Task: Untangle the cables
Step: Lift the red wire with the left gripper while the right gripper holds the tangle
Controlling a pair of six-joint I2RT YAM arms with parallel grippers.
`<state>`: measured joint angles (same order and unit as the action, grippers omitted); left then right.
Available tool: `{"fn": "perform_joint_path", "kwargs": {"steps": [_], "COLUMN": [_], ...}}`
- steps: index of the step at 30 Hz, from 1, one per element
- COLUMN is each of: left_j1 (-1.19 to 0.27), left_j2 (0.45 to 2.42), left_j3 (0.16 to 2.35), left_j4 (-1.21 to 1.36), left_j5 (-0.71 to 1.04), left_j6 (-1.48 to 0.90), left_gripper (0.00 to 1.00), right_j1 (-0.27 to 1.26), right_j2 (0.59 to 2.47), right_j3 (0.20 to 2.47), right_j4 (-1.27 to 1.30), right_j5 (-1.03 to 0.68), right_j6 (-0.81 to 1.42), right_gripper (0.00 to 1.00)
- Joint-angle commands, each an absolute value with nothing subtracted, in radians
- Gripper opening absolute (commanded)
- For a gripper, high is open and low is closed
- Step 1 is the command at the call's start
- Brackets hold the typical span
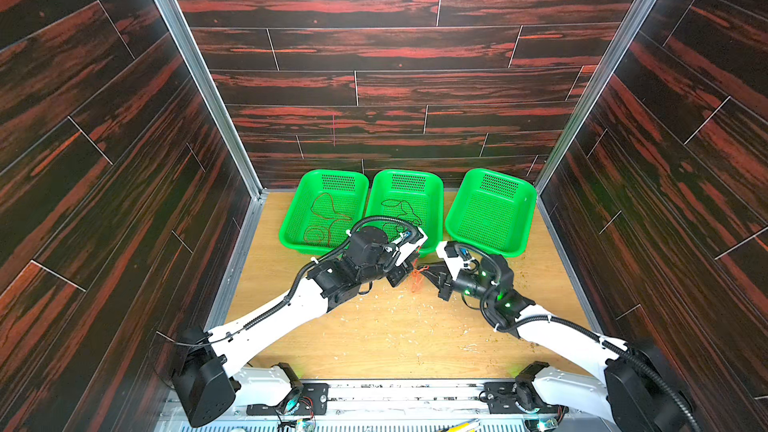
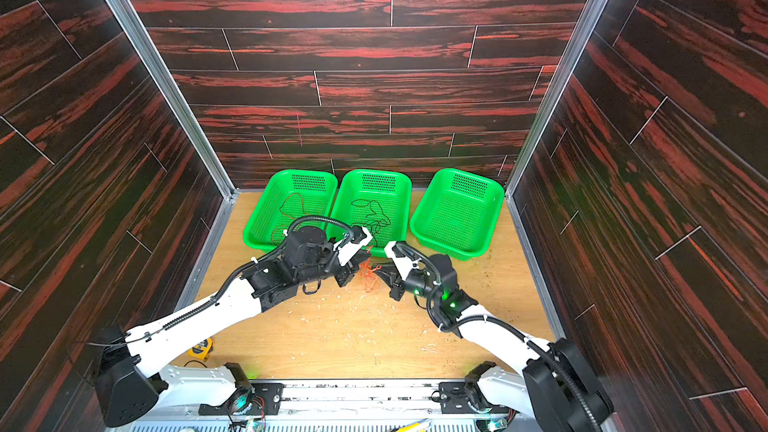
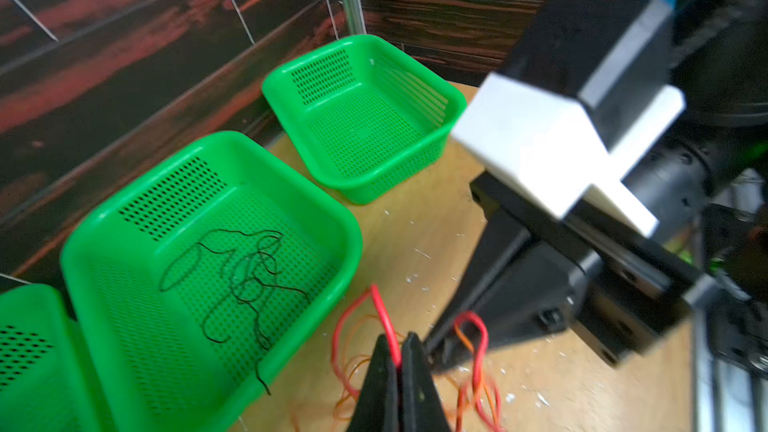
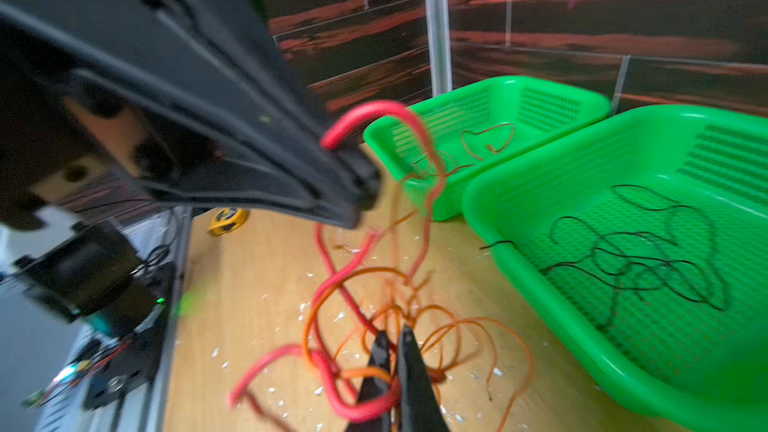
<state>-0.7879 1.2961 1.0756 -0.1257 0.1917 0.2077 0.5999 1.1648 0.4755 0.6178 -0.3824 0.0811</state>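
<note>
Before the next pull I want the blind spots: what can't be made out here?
- Right wrist view: whether the right claw pinches the red cable or the orange cable; both cross its blurred tips.
- In both top views: the tangle, too small to trace.
- In a top view: the black cable's near end, behind the left arm.

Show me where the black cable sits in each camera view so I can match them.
Top view: black cable looped inside the middle green basket.
Top view: same spot, cable inside that basket.
Left wrist: cable on the mesh floor of the basket between the other two.
Right wrist: cable in the nearer basket.
Shared landmark: the middle green basket, the only one holding it.
</note>
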Motion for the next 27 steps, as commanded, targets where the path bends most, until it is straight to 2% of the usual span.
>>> {"fn": "perform_joint_path", "kwargs": {"steps": [1,14,23,27], "left_j1": [-0.749,-0.613,-0.551,-0.546], "left_j2": [1.210,1.097,1.034,1.046], "left_j3": [1.104,1.077,1.066,1.067], "left_j4": [-0.118,-0.124,-0.117,-0.102], "left_j5": [0.274,0.282,0.208,0.277], "left_j6": [0.184,0.169,0.174,0.140], "left_gripper": [0.00,0.00,0.00,0.00], "right_j1": [0.581,0.488,0.453,0.465], "right_j2": [1.153,1.250,1.386,1.426], "right_j3": [0.439,0.466,0.570,0.587], "right_j4": [0.570,0.296,0.163,0.165], "right_j5": [-0.249,-0.019,-0.067,-0.170], "right_j6": [0.088,0.091,0.136,0.122], "right_gripper": [0.00,0.00,0.00,0.02]}}
